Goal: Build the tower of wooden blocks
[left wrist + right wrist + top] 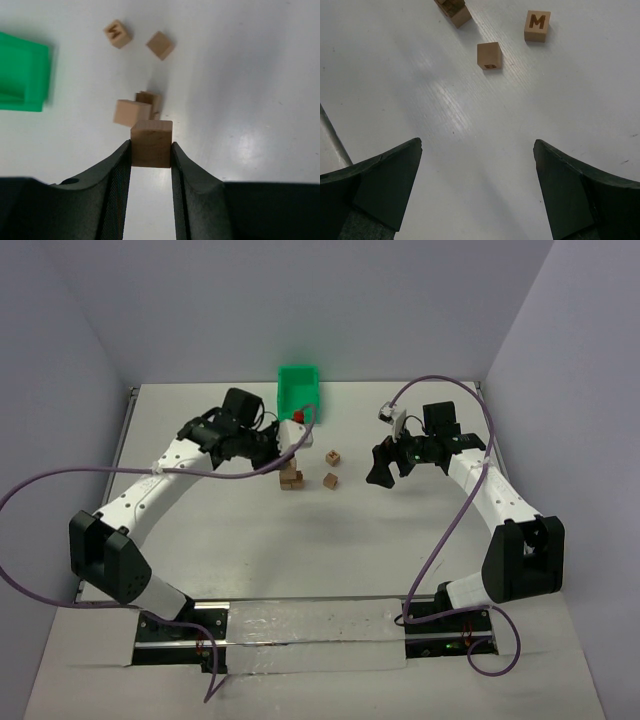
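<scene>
- The left tool (151,150) is clamped on a wood block (151,142), one pad on each side face, held above the worktop (260,100).
- The tower (132,112) sits just beyond the tips and slightly left, lower than the held block. I judge it needs a short forward-left shift, then a straight descent.
- The left arm is nearer to it.
- The right tool (476,147) stands wide apart and empty. The M block (537,26) and a second loose block (489,55) lie ahead of it.

Left gripper (151,147) reaches toward the bench's far edge, jaws clamped on a wood block (151,134); right gripper (477,150) (jaws spread wide) hovers nearer the right edge.
</scene>
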Robot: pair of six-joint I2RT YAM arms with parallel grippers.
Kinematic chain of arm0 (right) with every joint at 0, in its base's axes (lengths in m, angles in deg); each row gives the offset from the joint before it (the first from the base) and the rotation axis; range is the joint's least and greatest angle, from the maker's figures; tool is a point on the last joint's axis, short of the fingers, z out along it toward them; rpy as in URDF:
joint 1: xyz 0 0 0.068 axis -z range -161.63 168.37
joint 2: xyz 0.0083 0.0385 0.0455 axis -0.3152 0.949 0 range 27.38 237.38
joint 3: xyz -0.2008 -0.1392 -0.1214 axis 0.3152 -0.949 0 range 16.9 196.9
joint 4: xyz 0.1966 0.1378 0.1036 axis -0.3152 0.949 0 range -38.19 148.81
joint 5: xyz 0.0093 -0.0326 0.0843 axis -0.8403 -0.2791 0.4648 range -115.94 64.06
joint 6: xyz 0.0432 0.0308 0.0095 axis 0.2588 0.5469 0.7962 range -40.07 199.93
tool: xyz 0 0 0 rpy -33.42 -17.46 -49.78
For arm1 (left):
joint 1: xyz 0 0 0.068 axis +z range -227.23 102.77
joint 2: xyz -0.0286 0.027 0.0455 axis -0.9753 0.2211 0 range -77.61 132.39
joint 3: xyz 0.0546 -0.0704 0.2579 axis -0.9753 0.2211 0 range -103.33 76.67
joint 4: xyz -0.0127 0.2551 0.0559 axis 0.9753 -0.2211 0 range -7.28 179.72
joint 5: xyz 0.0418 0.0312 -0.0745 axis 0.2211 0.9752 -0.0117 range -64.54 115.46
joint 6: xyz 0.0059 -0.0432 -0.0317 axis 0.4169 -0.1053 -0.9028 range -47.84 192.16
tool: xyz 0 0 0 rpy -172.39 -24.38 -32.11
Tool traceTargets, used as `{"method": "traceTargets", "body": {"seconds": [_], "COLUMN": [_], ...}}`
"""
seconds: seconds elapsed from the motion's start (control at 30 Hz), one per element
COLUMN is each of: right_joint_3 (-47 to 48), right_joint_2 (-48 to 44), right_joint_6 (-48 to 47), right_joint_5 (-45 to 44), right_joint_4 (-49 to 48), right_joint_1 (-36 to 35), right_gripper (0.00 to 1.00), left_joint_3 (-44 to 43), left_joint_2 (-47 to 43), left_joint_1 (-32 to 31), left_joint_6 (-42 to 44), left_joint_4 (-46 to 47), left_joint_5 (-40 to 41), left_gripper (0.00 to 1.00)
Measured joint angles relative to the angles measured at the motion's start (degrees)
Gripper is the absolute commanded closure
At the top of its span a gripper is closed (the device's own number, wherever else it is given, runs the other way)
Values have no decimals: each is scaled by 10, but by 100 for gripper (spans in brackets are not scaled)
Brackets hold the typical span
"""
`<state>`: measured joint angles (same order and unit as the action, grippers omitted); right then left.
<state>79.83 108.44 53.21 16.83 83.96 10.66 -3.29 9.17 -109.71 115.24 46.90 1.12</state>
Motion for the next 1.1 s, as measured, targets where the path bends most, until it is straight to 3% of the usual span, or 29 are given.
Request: {"method": "traceTargets", "body": {"seconds": [0.2, 0.5, 1.1], "right_joint_3": [0, 0, 0], "right_joint_2": [0, 10, 19], "right_joint_6": [-2, -2, -9], "right_joint_5": [0, 0, 0], "right_joint_4": [0, 1, 4], "right_joint_1": [0, 0, 0], "right_gripper": [0, 0, 0], "left_joint_3": [-48, -95, -146], "left_joint_2": [50, 132, 180], "left_joint_1": [49, 59, 61], "left_joint_6": [8, 30, 110], "left_joint_4": [-9, -38, -98], "left_joint_5": [-1, -11, -64], "left_gripper": [84, 80, 74]}}
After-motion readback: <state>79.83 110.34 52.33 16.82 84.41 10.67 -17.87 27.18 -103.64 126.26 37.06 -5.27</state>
